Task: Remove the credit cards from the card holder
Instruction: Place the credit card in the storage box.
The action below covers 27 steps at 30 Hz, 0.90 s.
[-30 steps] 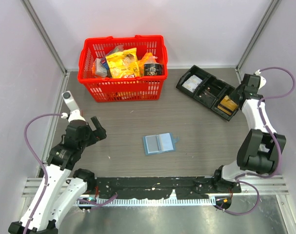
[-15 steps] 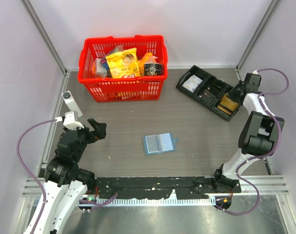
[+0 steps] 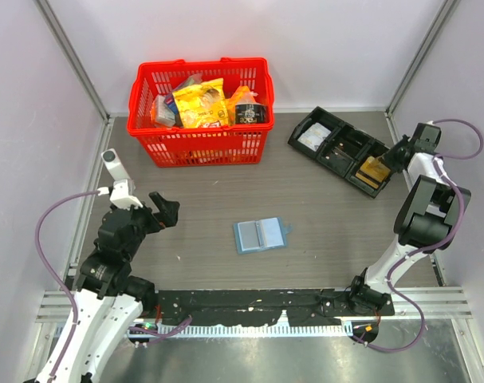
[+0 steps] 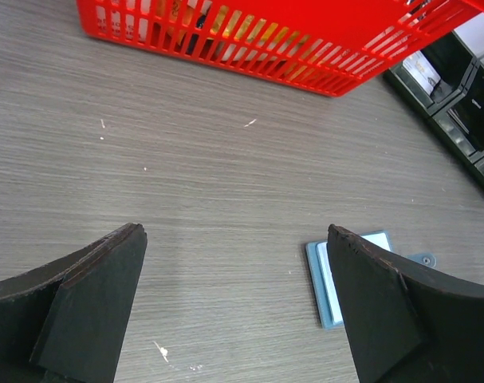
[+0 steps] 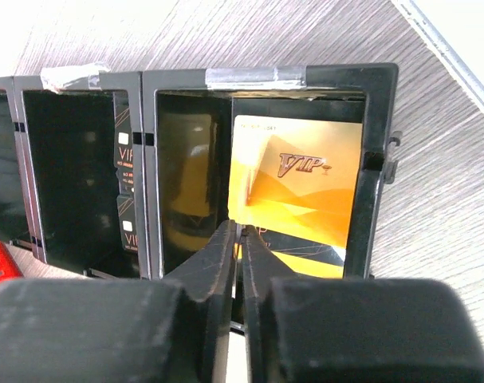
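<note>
The right pincer (image 5: pixel 238 227) has its jaws drawn to a thin slit at the lower left corner of a gold credit card (image 5: pixel 305 183); whether it pinches the card cannot be told. That card lies in the end compartment of the black tray (image 5: pixel 257 76). The left pincer (image 4: pixel 234 230) is spread wide and empty above the tabletop (image 4: pixel 186 183). The blue card holder (image 3: pixel 260 234) lies open mid-tabletop, well apart from the tray.

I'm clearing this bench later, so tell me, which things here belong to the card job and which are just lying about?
Job in hand:
- blue card holder, lying open mid-table
- gold credit card, in an end compartment of the black tray

Lying about:
- red basket
- packets inside it
</note>
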Available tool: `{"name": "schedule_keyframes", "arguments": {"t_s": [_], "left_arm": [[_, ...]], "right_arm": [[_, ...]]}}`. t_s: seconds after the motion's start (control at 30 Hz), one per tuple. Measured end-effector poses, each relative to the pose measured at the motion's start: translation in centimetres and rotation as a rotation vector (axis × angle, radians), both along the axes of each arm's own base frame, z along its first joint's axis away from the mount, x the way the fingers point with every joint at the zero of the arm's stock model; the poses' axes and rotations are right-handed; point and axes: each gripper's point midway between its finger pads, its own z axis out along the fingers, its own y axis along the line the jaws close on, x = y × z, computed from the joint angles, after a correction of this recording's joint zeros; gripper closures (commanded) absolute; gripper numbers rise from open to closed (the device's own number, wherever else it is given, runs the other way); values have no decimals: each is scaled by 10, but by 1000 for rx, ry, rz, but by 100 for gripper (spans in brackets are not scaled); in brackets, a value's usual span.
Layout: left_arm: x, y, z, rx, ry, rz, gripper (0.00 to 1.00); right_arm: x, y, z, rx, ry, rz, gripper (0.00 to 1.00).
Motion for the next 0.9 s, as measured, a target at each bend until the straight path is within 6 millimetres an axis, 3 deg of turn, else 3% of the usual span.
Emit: {"name": "schedule_keyframes", "arguments": {"t_s": [0.1,0.23,0.43,0.63,0.77,0.83,0.9], "left_arm": [[1,-2,-4,1,16,-8,0],[3,-3,-9,5,38,-5,0],[5,-8,-19,-1,90,-19,0],[1,-25,-28,-34,145,-102,1],[-3,-43,-36,-80,205,-175,0],[-5,-53,-40,-100,236,-210,2],[-7,-62,-42,-118,256,-240,4]], "right_arm": [[1,-4,1,0,4,-8,68],[-1,-12,3,-27,29,-42,59],[-18,-29,-1,-89,111,-133,56],[-40,-39,30,-185,107,-216,54],[-54,-20,68,-236,29,-211,43],[-54,8,86,-254,-24,-155,42],[-54,50,101,-261,-89,-61,42]]}}
